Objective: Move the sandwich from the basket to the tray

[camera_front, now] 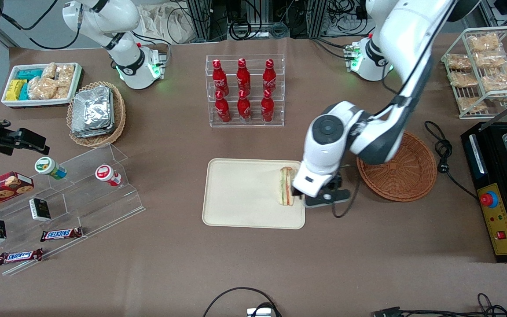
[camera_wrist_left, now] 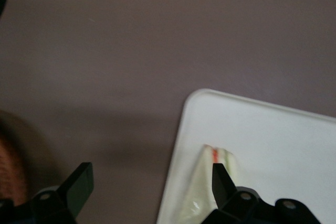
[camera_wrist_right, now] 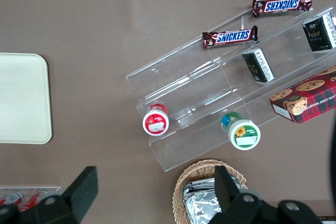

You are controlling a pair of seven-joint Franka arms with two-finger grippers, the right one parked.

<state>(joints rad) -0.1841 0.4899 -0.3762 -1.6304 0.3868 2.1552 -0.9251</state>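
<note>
A clear acrylic rack of six red cola bottles (camera_front: 244, 91) stands farther from the front camera than the large cream-beige rectangular plastic tray (camera_front: 240, 198). Toward the parked arm's end of the table are a stepped clear acrylic display (camera_front: 82, 193) with two small round jars, dark little boxes and two Snickers bars, a lighter tan wicker basket of silver foil packs (camera_front: 97, 113), and a small white tray of wrapped snacks (camera_front: 41, 83). Toward the working arm's end a white wire rack of bagged snacks (camera_front: 486, 70) and a black machine with a red button (camera_front: 497, 193) stand, with a black cable (camera_front: 445, 154) lying beside the round reddish-brown woven wicker basket (camera_front: 401, 169), which holds nothing I can see.

The small triangular sandwich wedge of pale bread with green and orange-red filling (camera_front: 286, 186) sits on the tray, just inside the edge nearest that basket. The left arm's gripper (camera_wrist_left: 149, 184) hangs over this edge, its black fingers (camera_wrist_left: 80, 182) spread wide apart; one finger is high above the tray near the sandwich, the other out over the brown tabletop, and they grip nothing. The arm's white wrist partly hides the tray's edge in the front view.
</note>
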